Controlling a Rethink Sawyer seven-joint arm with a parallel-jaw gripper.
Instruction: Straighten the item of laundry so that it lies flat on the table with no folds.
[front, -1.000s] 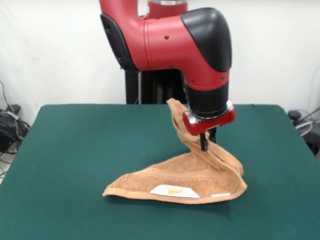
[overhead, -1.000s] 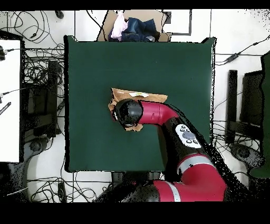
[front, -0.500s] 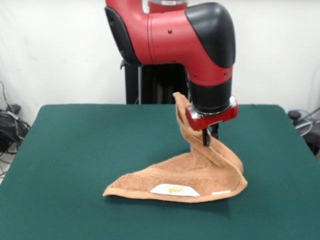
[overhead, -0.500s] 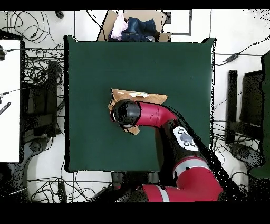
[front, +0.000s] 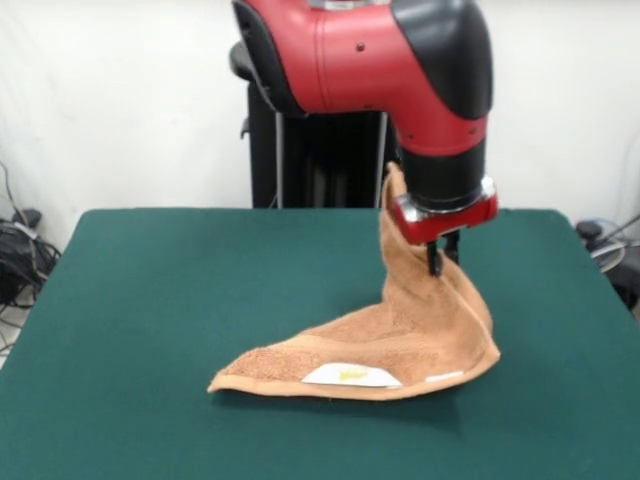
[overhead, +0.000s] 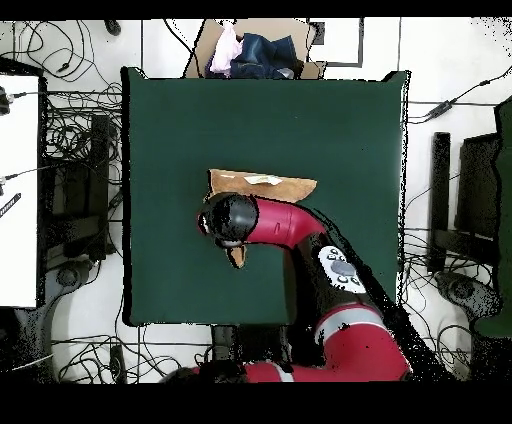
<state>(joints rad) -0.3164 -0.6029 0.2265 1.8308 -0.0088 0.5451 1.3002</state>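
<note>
The item of laundry (front: 400, 335) is a peach-orange terry towel, folded, with a white label on its near edge. Its low part lies on the green table (front: 160, 300). One corner is pulled up into a twisted peak. My gripper (front: 437, 258) is shut on that raised part, well above the table, under the red and black arm. In the overhead view the towel (overhead: 270, 184) shows as a flat strip above the arm's black head, and a small tip of it sticks out below the head. The gripper itself is hidden there.
A cardboard box (overhead: 262, 48) with clothes in it stands past the table's far edge in the overhead view. Cables lie on the floor around the table. A white desk (overhead: 18, 190) stands at the left.
The gripper has risen and moved right in the front view, drawing the held towel corner higher and stretching the fold. The towel's low part has stayed in place.
</note>
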